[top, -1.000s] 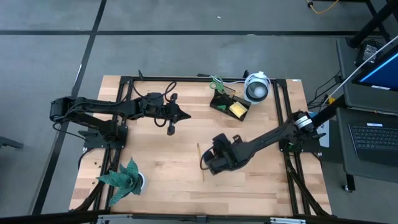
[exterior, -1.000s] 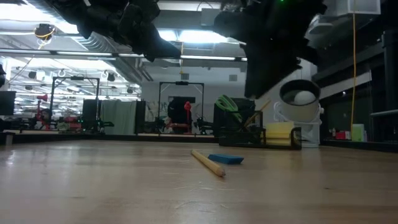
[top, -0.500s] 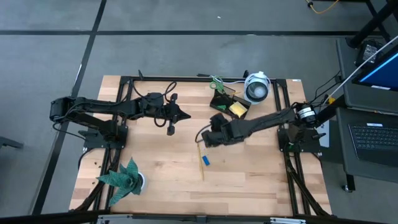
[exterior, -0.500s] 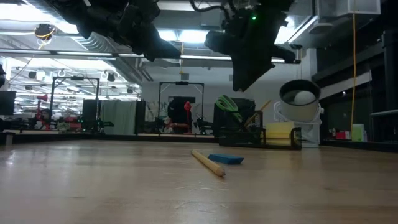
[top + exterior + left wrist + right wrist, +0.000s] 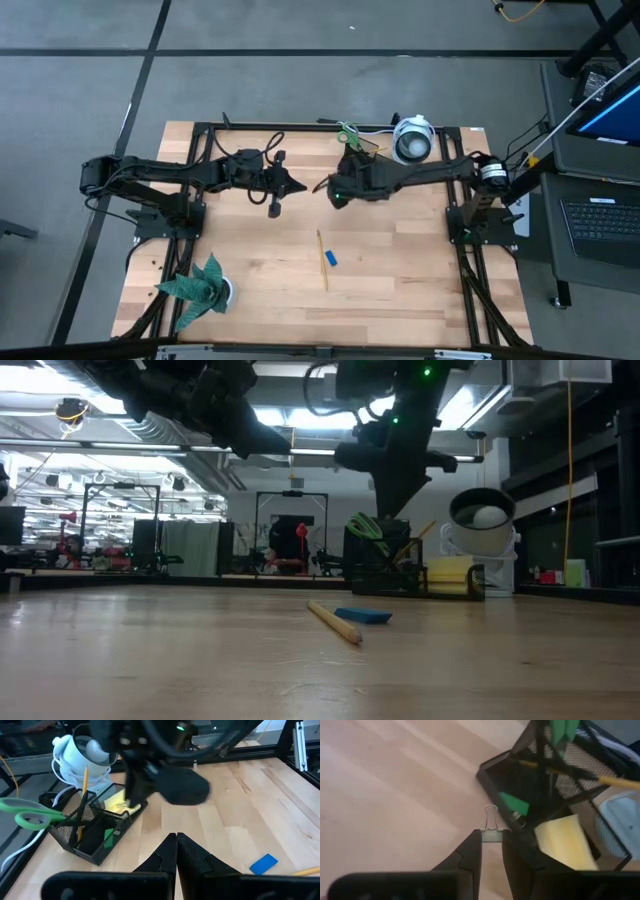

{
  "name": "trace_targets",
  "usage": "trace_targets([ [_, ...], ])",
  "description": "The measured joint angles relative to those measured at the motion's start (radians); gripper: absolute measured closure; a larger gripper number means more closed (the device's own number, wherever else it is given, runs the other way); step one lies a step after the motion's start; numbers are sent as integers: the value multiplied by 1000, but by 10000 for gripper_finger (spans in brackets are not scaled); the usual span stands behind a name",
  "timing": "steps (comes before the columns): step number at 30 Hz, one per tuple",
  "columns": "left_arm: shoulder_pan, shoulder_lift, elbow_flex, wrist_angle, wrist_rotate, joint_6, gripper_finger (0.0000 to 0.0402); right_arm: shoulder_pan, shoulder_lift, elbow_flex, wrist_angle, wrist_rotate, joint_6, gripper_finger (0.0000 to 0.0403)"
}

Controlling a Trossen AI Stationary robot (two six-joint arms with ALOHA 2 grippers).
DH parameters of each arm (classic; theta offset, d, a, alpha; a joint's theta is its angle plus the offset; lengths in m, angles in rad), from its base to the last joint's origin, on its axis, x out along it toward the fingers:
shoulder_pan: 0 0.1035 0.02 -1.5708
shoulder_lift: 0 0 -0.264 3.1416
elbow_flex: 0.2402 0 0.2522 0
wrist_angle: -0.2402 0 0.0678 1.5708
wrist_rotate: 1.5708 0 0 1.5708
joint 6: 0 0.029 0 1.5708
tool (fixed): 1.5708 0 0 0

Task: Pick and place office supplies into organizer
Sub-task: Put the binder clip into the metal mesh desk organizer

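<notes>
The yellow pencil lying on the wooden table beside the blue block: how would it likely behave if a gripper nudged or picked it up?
The thin yellow pencil lies flat on the bare wooden table, so a sideways nudge would probably roll it. It looks straight and stiff, so it should lift without bending. Being slender, it could pivot between fingers if pinched off-centre. The small blue block next to it might block rolling that way.

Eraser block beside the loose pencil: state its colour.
Blue. The eraser block shows clearly in the low view, beside the pencil.

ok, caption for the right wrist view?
Right gripper carries a binder clip toward the black mesh organizer.
</notes>
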Motion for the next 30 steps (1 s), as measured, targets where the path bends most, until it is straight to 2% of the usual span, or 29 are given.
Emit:
trace_targets([
  [9,-25,0,0,-26,0,0,398,-99,0,0,16,-52,-103,335],
  [26,-31,0,0,-46,1,-1,399,-191,56,0,94,-56,-209,335],
  [30,-46,0,0,-49,1,0,400,-209,64,0,117,-88,-213,335],
])
